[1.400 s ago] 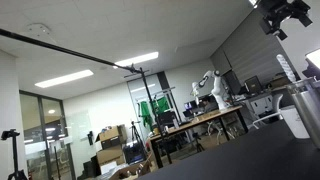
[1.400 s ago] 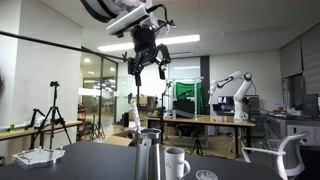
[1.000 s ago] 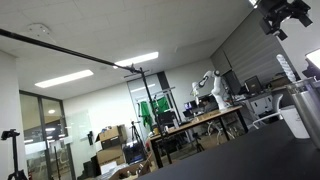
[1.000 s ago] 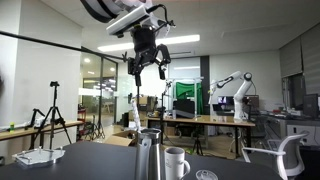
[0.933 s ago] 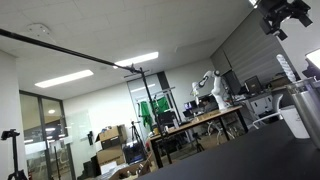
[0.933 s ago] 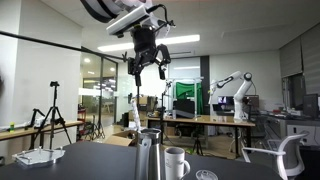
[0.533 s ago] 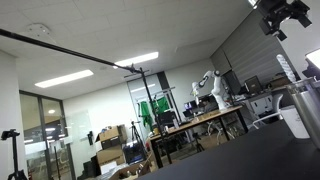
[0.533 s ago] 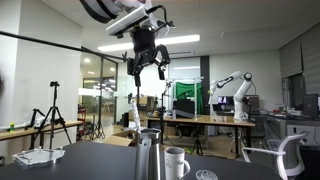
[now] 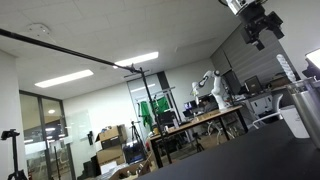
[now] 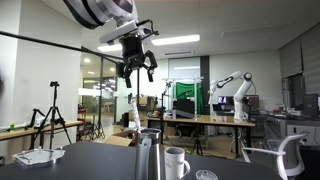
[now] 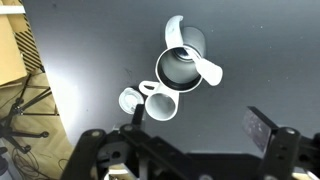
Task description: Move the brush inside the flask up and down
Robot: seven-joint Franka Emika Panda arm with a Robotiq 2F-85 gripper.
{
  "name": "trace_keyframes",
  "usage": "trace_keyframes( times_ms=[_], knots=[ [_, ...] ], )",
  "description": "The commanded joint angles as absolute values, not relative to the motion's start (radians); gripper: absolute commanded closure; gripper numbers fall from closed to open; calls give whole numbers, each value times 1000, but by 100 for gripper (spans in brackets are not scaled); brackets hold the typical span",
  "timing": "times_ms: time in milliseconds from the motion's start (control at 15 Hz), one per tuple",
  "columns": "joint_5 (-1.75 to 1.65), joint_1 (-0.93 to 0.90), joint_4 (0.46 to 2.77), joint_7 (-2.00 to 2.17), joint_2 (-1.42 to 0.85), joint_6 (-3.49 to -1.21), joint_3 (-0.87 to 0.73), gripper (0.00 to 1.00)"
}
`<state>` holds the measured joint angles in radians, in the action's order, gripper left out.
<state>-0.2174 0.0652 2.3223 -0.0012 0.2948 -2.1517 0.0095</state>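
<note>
Grey metallic cylindrical flask on dark worktop, lower centre. Black hand upper centre, fingers apart, empty. Approach step, probably; next descend, grip brush handle.

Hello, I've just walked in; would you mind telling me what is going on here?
The robot arm's gripper hangs open and empty, high above the dark table. Below it stands the grey flask with a white mug right beside it; the wrist view looks down on both. Nothing is gripped, so the brush work has not started, and I can make out the brush standing in the flask.
</note>
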Motion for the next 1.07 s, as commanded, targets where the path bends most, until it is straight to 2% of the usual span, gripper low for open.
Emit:
trace_keyframes(
  times_ms=[0,400,1000],
  knots=[
    [-252,45,2330,16,266,-2167,29,0],
    [-359,54,2373,85,204,-2238,41,0],
    [-308,58,2439,83,203,-2281,3,0]
  ],
)
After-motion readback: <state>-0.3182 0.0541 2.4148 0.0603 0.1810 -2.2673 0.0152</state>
